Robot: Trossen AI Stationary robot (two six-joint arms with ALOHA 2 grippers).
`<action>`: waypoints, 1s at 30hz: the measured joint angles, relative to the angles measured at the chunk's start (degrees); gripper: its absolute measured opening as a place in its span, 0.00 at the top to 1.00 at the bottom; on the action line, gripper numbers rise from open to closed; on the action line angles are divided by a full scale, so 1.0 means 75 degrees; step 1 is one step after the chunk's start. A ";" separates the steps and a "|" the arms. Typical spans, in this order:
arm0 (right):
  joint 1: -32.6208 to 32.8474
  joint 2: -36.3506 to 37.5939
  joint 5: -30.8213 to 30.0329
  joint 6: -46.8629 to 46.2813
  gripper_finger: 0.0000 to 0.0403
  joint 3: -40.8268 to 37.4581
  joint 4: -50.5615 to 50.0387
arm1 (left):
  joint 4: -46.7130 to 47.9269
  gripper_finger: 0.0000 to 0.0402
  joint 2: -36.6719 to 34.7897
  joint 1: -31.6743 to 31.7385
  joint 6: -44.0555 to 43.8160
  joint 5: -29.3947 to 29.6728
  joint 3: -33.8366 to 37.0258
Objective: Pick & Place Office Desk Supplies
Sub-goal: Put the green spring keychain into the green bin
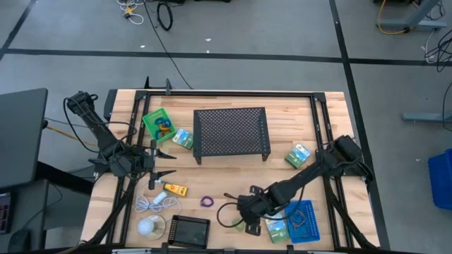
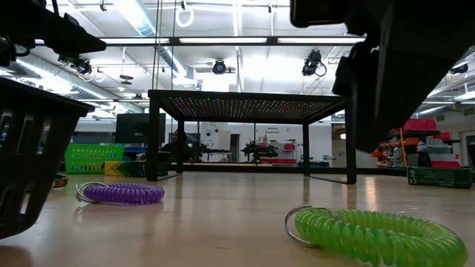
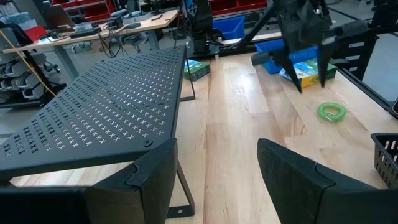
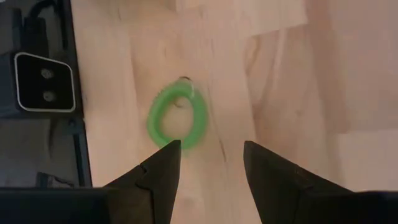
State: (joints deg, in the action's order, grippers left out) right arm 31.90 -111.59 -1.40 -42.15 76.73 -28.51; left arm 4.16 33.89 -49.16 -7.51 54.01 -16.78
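Near the counter's front edge, seen from above, the right gripper (image 1: 248, 212) hangs over the green loop, between the black tray (image 1: 189, 230) and blue tray (image 1: 305, 220); the left gripper (image 1: 168, 164) waits by the left edge, jaws spread. At counter height, the green loop (image 2: 375, 231) lies flat, the purple loop (image 2: 122, 193) farther back. Through the right wrist, jaws stand spread just above the green loop (image 4: 176, 118), not touching.

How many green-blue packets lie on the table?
3: one packet left of the black mesh stand, one right of it, one beside the blue tray. Others may be hidden.
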 joint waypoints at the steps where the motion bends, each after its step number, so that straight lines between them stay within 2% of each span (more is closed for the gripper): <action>1: 0.0000 -0.0058 0.0008 -0.0017 0.55 0.0000 0.0117 | 0.0000 0.43 0.0000 0.0002 0.0000 -0.0002 0.0000; 9: 0.0058 -0.0642 0.0069 -0.0058 0.56 0.0128 0.0774 | -0.0001 0.43 0.0000 0.0002 -0.0032 0.0000 0.0000; 20: 0.0147 -0.1576 0.0059 0.0601 0.66 0.1263 -0.0462 | 0.0003 0.43 0.0000 0.0000 -0.0076 0.0001 0.0000; 24: 0.0227 -0.1699 -0.0360 0.0661 0.67 0.1387 -0.0649 | 0.0016 0.43 -0.0002 0.0000 -0.0081 0.0008 0.0000; 27: 0.0250 -0.1713 -0.0721 0.0655 0.74 0.1390 -0.0889 | 0.0017 0.43 -0.0003 0.0000 -0.0087 0.0021 0.0000; 30: 0.0233 -0.1716 -0.0754 0.0705 0.88 0.1381 -0.0959 | 0.0020 0.43 -0.0003 0.0000 -0.0087 0.0027 0.0000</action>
State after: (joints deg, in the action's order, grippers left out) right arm 33.65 -124.46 -7.05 -36.86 87.09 -35.70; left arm 4.32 33.87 -49.17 -8.16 54.22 -16.78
